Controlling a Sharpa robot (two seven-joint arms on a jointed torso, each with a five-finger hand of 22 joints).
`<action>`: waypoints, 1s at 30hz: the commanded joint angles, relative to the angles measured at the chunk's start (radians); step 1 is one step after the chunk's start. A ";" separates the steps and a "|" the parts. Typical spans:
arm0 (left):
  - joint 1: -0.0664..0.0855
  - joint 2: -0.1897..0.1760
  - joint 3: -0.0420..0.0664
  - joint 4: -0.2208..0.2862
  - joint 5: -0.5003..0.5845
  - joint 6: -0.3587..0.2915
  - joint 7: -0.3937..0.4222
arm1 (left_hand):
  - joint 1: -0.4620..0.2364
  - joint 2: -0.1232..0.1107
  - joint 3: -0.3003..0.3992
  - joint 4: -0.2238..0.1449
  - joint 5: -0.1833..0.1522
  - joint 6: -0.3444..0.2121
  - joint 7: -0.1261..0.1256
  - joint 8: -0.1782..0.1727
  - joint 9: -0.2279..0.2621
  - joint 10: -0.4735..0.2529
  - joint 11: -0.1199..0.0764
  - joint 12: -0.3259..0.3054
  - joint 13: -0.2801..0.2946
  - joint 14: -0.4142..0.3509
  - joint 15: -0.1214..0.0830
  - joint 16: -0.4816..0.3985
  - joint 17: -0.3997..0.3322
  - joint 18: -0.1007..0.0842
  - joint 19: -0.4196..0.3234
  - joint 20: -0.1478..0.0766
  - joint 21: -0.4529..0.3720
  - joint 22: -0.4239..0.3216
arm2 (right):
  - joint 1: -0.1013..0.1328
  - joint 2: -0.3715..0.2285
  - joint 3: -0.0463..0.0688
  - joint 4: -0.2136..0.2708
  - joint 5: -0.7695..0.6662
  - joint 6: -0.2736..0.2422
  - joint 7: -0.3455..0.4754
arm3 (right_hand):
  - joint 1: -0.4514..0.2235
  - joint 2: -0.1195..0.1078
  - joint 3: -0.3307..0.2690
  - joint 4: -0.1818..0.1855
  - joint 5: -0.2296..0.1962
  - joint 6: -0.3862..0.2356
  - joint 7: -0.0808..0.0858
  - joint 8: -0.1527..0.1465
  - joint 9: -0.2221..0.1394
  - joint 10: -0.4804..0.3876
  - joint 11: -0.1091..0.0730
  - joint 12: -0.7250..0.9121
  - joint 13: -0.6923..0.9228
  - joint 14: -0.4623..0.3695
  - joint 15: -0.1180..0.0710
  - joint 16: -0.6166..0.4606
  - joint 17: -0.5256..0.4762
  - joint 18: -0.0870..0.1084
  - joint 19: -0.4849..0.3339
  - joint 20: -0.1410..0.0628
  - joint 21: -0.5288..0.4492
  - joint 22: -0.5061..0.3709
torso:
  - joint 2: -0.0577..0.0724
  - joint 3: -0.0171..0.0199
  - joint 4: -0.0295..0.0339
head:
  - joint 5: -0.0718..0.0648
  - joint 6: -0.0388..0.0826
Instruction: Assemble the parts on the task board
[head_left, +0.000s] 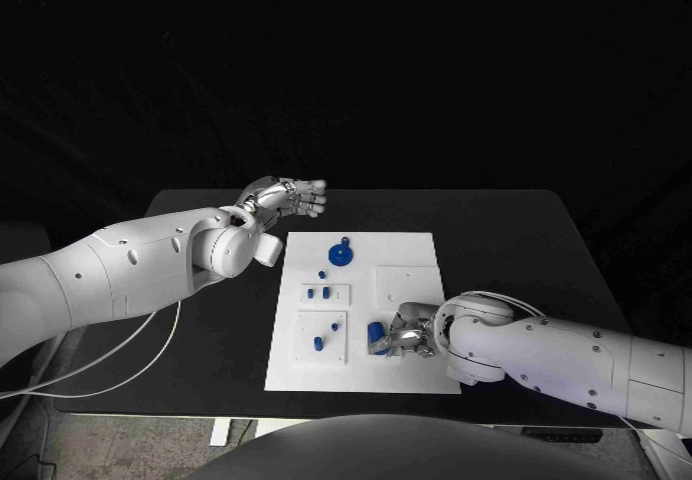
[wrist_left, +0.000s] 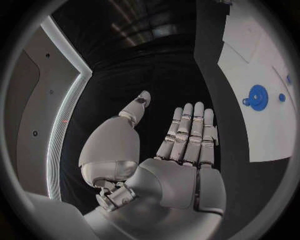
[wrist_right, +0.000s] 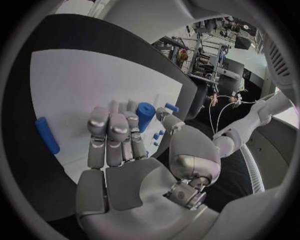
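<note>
Parts lie scattered across the task board (head_left: 411, 375), the white plate in the middle of the black counter (head_left: 505, 215). Toward the far end of the board we see a blue disc (head_left: 340, 254) with a small blue stub just beside it; the left wrist view shows the same disc (wrist_left: 257, 94) on the white surface. Nearer the middle, two small blue pegs (head_left: 326, 293) sit in a raised white block, and further toward us a blue peg (head_left: 319, 343) stands in a second raised block.

Our right hand (head_left: 405, 338) hovers over the near right part of the board, its fingers beside a blue cylinder (head_left: 376, 331). In the right wrist view the cylinder (wrist_right: 145, 115) stands just past the fingertips (wrist_right: 115, 125) and beside the thumb — we cannot tell for certain whether it is gripped. Another blue peg (wrist_right: 46, 134) lies flat on the board on the far side of the fingers, apart from them.

Our left hand (head_left: 286, 199) hovers over bare counter just beyond the far left corner of the board — fingers straight and close together, thumb apart, holding nothing. The left forearm stays just left of the board, hiding none of it.
</note>
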 joint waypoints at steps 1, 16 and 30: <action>0.001 0.001 0.001 0.001 -0.004 0.015 0.006 | -0.005 0.006 -0.003 -0.001 0.002 -0.007 -0.001 0.002 -0.001 -0.010 -0.001 0.004 0.000 -0.002 0.004 -0.006 0.001 0.019 0.000 0.006 -0.006 0.001 | -0.001 -0.001 0.000 0.004 0.009 0.008 0.024 | -0.015 -0.002 -0.018 -0.008 -0.001 0.014 0.005 -0.003 -0.001 0.007 0.000 -0.005 0.003 0.006 -0.003 -0.007 0.002 0.083 0.000 0.004 0.005 0.018 | 0.000 -0.0004 -0.0002 | 0.002 -0.001; 0.001 0.002 0.001 -0.005 -0.004 0.015 0.006 | -0.005 0.006 -0.003 -0.001 0.002 -0.007 -0.001 0.003 -0.001 -0.010 -0.001 0.004 0.000 -0.002 0.004 -0.007 0.002 0.019 0.000 0.006 -0.006 0.002 | -0.001 -0.023 0.004 0.032 0.004 0.002 0.029 | -0.051 0.017 -0.093 -0.059 -0.001 0.016 0.002 -0.003 0.000 0.008 -0.003 -0.010 0.009 0.005 -0.007 -0.009 0.008 0.083 -0.008 -0.004 0.004 0.016 | 0.000 -0.0003 -0.0009 | 0.007 -0.004; 0.001 0.002 0.001 -0.004 -0.004 0.017 0.001 | -0.004 0.006 -0.002 -0.002 0.002 -0.007 -0.001 0.003 -0.002 -0.010 -0.001 0.004 0.000 -0.002 0.004 -0.007 0.003 0.019 0.000 0.006 -0.007 0.002 | -0.001 -0.031 0.009 0.032 -0.012 0.001 0.027 | 0.063 0.091 0.164 -0.025 0.086 0.030 0.005 -0.006 -0.007 0.022 0.000 -0.012 0.018 0.015 -0.002 -0.013 0.009 0.083 0.010 0.004 0.008 0.015 | 0.000 -0.0001 -0.0004 | 0.007 0.000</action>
